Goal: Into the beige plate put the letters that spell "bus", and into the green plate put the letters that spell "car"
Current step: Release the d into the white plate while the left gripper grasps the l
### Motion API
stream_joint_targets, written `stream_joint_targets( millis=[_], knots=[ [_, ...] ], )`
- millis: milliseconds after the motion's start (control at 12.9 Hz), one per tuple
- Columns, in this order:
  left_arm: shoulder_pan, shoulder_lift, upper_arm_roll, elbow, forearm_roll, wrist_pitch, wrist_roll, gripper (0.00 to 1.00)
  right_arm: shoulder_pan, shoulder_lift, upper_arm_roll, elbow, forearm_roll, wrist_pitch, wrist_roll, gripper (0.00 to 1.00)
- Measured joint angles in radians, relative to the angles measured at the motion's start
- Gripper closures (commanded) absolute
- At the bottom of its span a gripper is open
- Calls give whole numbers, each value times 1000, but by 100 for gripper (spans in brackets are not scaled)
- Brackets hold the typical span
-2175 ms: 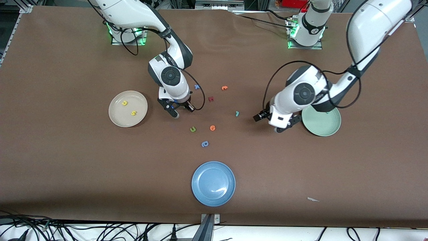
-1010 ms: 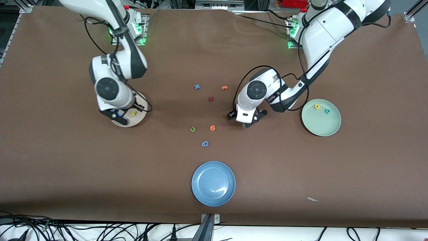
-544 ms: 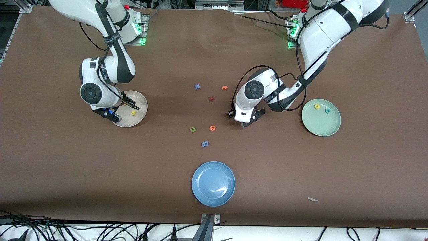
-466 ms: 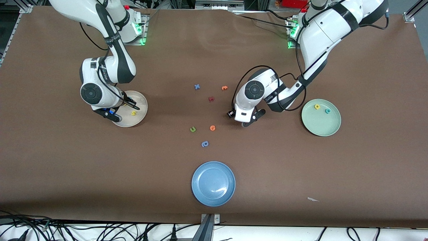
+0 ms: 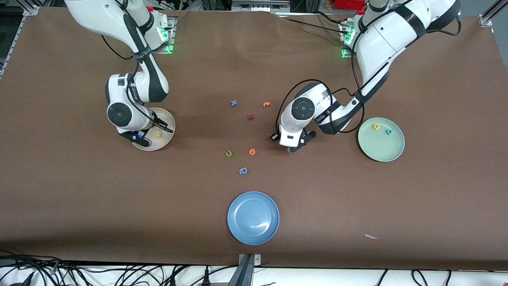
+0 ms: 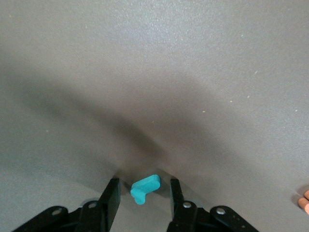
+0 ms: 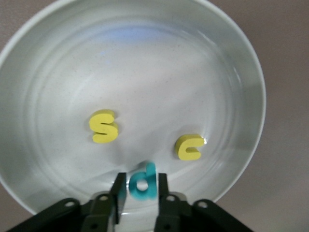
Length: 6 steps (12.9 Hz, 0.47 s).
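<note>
In the right wrist view the beige plate (image 7: 251,72) holds a yellow s (image 7: 104,126) and a yellow u (image 7: 189,147). My right gripper (image 7: 141,177) hangs over that plate, open, with the teal b (image 7: 144,186) blurred between its fingers and a thin gap on one side. From the front, the right gripper (image 5: 139,139) is over the beige plate (image 5: 170,124), beside the s (image 5: 158,134). My left gripper (image 6: 144,182) is open and low on the mat, with the teal r (image 6: 149,183) lying loose between its fingers. The left gripper (image 5: 291,147) hides the r in the front view. The green plate (image 5: 381,149) holds a yellow a (image 5: 376,126) and a teal c (image 5: 389,132).
A blue plate (image 5: 253,217) sits near the front edge. Loose on the mat mid-table are a green u (image 5: 229,153), two orange letters (image 5: 252,151) (image 5: 266,104), a periwinkle letter (image 5: 243,171), a blue x (image 5: 234,103) and a red letter (image 5: 250,117).
The right arm carried the b to the beige plate, shifted a little over it, and its fingers have parted. The left gripper came down round the r and its fingers have drawn closer.
</note>
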Motion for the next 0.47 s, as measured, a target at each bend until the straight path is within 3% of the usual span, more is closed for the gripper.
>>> stream_joint_targets(
  millis=[233,466],
  knots=[
    [-1,0,0,4,0,0,0,70,0,-7,0,26,2,-56,0,0],
    [-2,0,0,5,0,0,0,81,0,-41,0,121,3,-201,0,0]
  ],
)
